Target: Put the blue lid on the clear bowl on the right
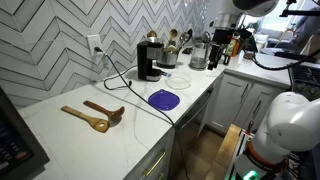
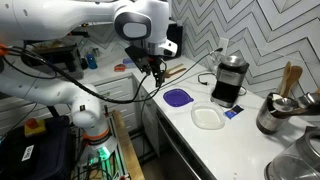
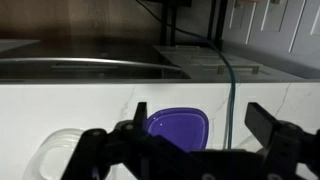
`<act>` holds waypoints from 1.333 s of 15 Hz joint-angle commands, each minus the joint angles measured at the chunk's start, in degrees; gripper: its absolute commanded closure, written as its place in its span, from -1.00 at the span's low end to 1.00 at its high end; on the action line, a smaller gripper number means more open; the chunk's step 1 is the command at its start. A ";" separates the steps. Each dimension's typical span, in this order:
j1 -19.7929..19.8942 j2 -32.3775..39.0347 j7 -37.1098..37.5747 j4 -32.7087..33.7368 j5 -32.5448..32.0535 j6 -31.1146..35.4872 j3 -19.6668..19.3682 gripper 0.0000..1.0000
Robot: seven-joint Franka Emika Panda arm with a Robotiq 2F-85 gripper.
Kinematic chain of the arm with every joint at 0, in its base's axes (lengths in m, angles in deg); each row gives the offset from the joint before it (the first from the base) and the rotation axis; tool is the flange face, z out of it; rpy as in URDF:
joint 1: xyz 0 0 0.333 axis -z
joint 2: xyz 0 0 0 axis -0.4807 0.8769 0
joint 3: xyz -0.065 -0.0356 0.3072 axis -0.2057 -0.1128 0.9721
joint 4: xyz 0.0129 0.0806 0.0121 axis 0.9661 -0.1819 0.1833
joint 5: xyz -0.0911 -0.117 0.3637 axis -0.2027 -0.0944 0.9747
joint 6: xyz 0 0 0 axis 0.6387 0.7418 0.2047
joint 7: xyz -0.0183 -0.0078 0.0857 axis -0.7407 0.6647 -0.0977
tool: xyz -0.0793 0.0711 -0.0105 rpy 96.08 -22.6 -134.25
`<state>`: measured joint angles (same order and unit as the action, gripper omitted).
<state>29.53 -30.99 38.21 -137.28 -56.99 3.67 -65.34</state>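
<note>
The blue lid lies flat on the white counter in both exterior views (image 1: 164,99) (image 2: 177,97). In the wrist view it (image 3: 178,128) sits between my two finger tips, below them. The clear bowl (image 2: 208,117) rests on the counter beside the lid, toward the coffee maker; in the wrist view it shows at the lower left (image 3: 57,152). In the other exterior view it is hard to make out. My gripper (image 2: 152,66) hangs open and empty in the air above and beside the lid; it also shows in the wrist view (image 3: 198,122).
A black coffee maker (image 2: 230,80) stands by the wall, its black cable (image 3: 228,85) running over the counter next to the lid. Two wooden spoons (image 1: 95,113) lie further along. A steel pot (image 2: 270,115) with utensils stands past the bowl. The counter edge (image 2: 170,135) is close.
</note>
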 commanded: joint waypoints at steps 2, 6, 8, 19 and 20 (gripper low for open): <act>0.79 0.21 -0.45 0.16 0.40 -0.15 0.53 -1.00; 0.79 0.21 -0.45 0.17 0.40 -0.15 0.53 -1.00; 0.02 2.62 -1.91 -0.54 0.08 2.38 0.21 -1.00; -2.43 19.69 -4.72 -5.56 0.23 30.61 4.39 -1.00; -2.94 21.61 -5.27 -5.40 0.93 30.91 4.45 -1.00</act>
<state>27.57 -14.67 34.87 -142.76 -57.22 31.95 -61.23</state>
